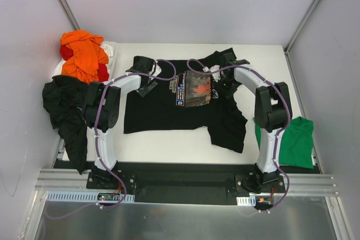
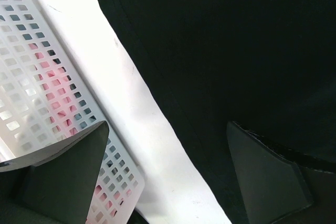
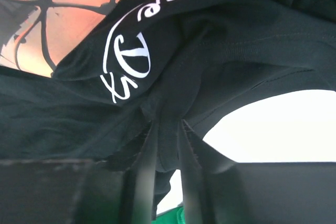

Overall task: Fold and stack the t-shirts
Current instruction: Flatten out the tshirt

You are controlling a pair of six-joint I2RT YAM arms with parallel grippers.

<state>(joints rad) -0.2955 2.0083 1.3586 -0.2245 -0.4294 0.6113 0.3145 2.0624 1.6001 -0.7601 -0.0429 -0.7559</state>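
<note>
A black t-shirt [image 1: 169, 111] with a rectangular chest print [image 1: 194, 88] lies spread flat in the middle of the table. My right gripper [image 1: 220, 82] sits at its upper right, by the sleeve. In the right wrist view the right gripper [image 3: 169, 145] is shut on a bunched fold of the black t-shirt [image 3: 220, 40]. My left gripper [image 1: 149, 80] hovers at the shirt's upper left edge. Seen from the left wrist, the left gripper [image 2: 168, 174] is open and holds nothing, one finger over the black t-shirt [image 2: 236, 45], the other over a white basket [image 2: 37, 66].
Orange [image 1: 84, 54] and red [image 1: 103, 72] t-shirts are heaped at the back left on the white basket [image 1: 109, 48]. Another black t-shirt [image 1: 64, 108] hangs over the table's left edge. A green t-shirt [image 1: 295, 141] lies at the right edge, beside the right arm.
</note>
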